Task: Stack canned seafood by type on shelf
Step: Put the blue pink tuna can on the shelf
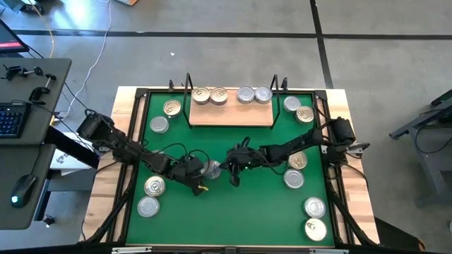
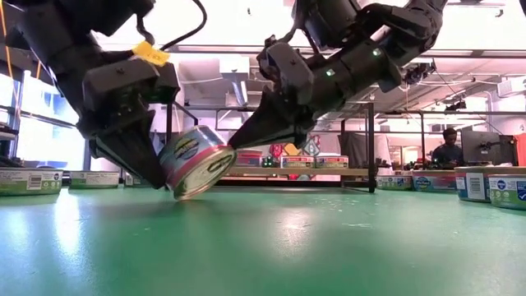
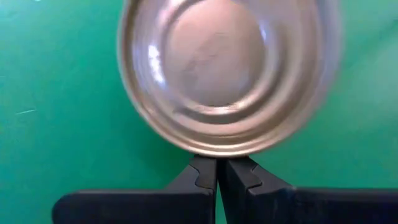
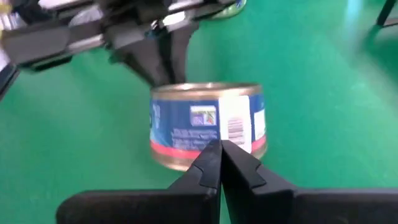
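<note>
High view: the left gripper (image 1: 200, 171) and right gripper (image 1: 229, 168) meet at mid-mat around one tin (image 1: 211, 168). Four tins sit on the shelf (image 1: 232, 115); others lie scattered over the green mat (image 1: 247, 212).

Low view: the tin (image 2: 196, 161) is tipped on its edge, its flat face tilted toward the camera, pinched between both grippers' closed tips.

Left wrist view: clenched fingers (image 3: 205, 177) touch the tin's silver rim.

Right wrist view: clenched fingers (image 4: 208, 163) press its labelled side.
</note>
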`<state>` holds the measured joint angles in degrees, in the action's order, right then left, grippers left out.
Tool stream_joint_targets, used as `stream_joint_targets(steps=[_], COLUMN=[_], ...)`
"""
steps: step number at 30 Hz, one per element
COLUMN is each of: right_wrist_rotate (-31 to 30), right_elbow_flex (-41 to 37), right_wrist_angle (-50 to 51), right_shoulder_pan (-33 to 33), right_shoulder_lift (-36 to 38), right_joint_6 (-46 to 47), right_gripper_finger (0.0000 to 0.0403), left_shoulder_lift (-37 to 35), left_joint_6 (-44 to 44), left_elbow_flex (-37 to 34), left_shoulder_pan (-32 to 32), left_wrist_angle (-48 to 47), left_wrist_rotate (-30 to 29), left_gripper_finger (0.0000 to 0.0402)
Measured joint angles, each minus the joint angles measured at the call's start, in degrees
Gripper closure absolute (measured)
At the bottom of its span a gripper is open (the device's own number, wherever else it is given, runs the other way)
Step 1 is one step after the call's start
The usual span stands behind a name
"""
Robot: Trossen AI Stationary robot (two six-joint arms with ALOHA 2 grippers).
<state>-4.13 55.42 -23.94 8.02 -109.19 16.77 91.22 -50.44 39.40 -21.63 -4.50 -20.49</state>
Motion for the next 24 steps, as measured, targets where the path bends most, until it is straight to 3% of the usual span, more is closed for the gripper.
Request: stream_joint_targets(steps=[13, 24], right_wrist_rotate=[-0.23, 0.9], right_elbow_flex=[0.13, 0.28], right_wrist_angle=[-4.86, -5.91], right_shoulder_pan=[0.19, 0.31], right_shoulder_lift=[0.0, -0.2], right_joint_6=[0.99, 0.99], right_gripper_finger=[0.0403, 0.0403], left_shoulder_lift=[0.23, 8.61], left_joint_6=[0.01, 1.79], left_elbow_flex=[0.01, 0.42], left_shoulder_pan=[-0.26, -0.06], left_wrist_angle=[2.6, 17.55], left_wrist_rotate=[-0.85, -0.55], left_gripper_finger=[0.0401, 0.0401])
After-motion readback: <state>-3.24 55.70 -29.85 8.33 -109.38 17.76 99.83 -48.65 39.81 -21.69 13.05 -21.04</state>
